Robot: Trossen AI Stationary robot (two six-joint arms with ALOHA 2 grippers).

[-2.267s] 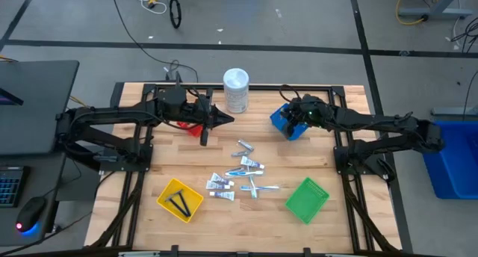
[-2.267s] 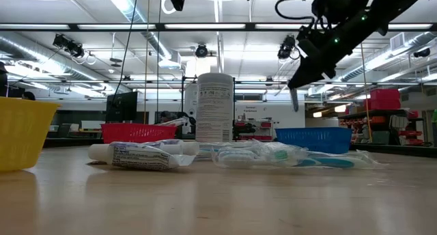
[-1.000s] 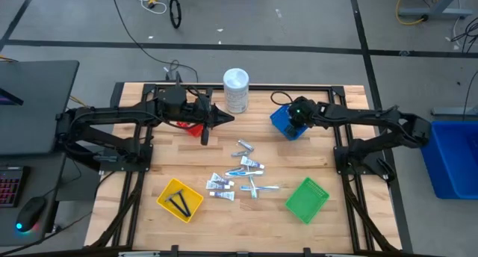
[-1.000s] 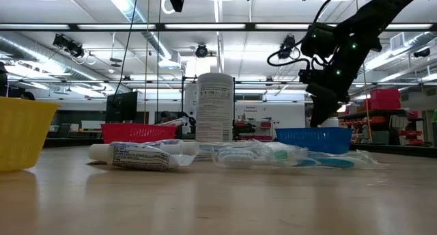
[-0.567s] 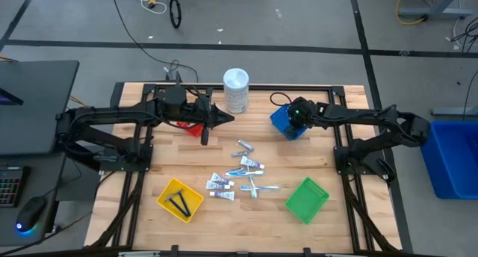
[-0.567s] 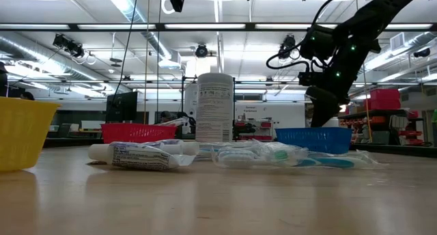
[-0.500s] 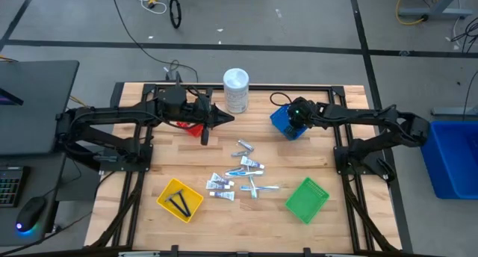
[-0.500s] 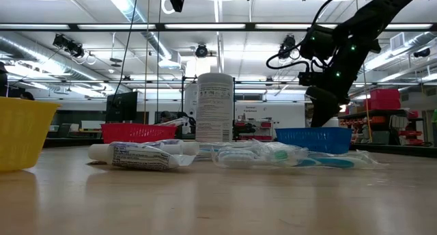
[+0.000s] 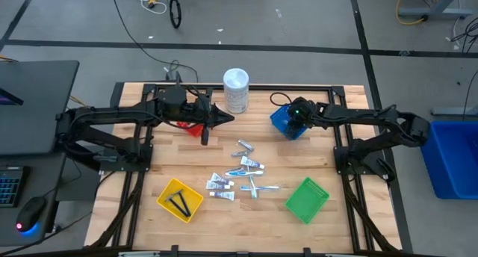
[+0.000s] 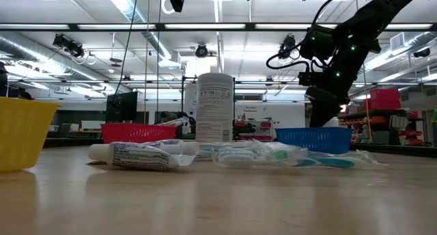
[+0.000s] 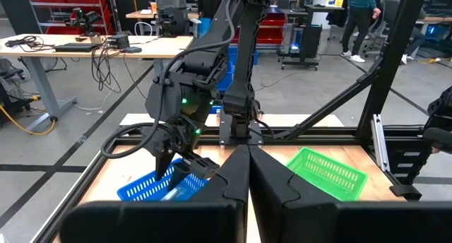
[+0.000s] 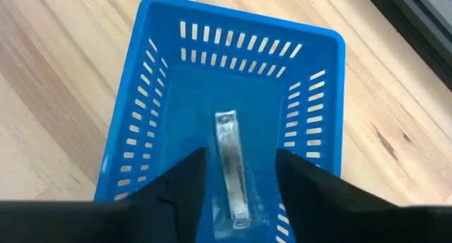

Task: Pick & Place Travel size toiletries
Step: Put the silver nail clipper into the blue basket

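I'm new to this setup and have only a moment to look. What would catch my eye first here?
Probably the right gripper, open and low over the blue basket at the table's far right, with a clear packet lying in the basket between its fingers. Next, the loose pile of toiletries mid-table, ringed by the yellow basket, green basket and tall white container.

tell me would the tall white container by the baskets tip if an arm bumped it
Probably, if hit high: the white container stands upright, much taller than wide. Being cylindrical, it would likely roll once down. Its weight can't be judged; if empty, it would topple easily.
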